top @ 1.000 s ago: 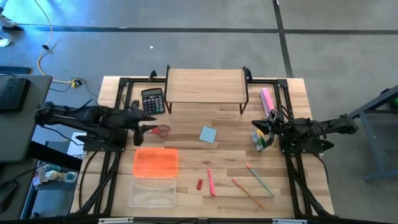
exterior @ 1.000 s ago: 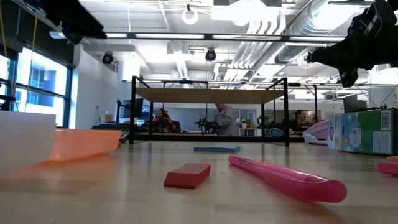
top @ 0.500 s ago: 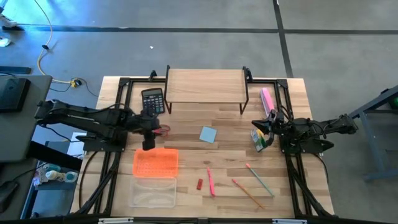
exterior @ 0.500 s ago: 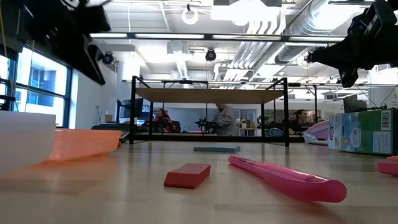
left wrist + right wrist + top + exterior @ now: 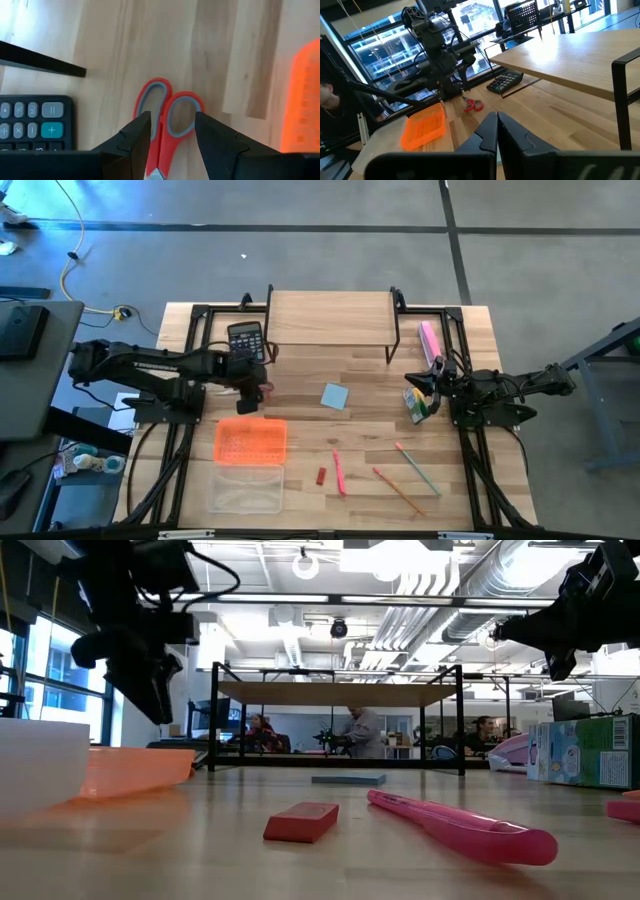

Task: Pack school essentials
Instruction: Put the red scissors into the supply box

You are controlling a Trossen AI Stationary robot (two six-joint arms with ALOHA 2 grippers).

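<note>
Red-handled scissors point(image 5: 167, 117) lie on the wooden counter point(image 5: 380, 395) beside the black calculator point(image 5: 246, 340), and the left claw point(image 5: 250, 388), which a moment ago hung farther left, has swung over them, fingers parted astride the handles, nothing grasped yet. Right claw point(image 5: 497, 131) waits clenched and unmoved by the yellow-green crayon box point(image 5: 416, 406).

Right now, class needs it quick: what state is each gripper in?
Left gripper: fingers open, straddling the red scissors, not visibly gripping.
Right gripper: shut, holding nothing, beside the crayon box.
</note>
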